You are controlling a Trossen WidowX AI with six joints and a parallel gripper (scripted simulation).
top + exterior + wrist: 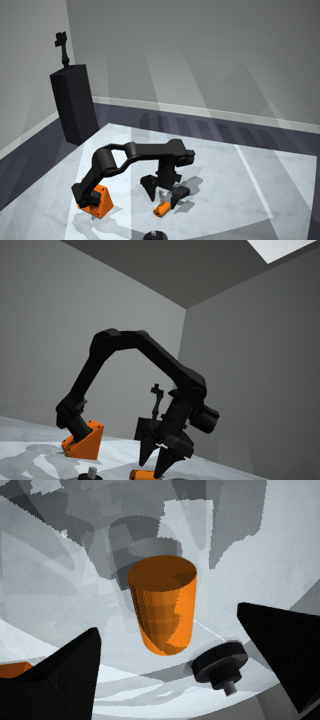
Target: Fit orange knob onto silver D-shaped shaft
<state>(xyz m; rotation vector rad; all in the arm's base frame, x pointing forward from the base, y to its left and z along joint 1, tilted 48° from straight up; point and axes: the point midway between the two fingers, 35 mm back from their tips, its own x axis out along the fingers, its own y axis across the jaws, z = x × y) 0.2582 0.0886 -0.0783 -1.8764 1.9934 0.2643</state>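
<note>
Centring the wide-open, empty gripper point(167, 660) over the lying orange knob point(163, 603), mid-frame, is advised before closing.

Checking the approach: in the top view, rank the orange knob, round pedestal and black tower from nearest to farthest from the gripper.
1. Orange knob, lying just below the open gripper.
2. Round pedestal, at the bottom edge.
3. Black tower, far back left by the wall.
</note>
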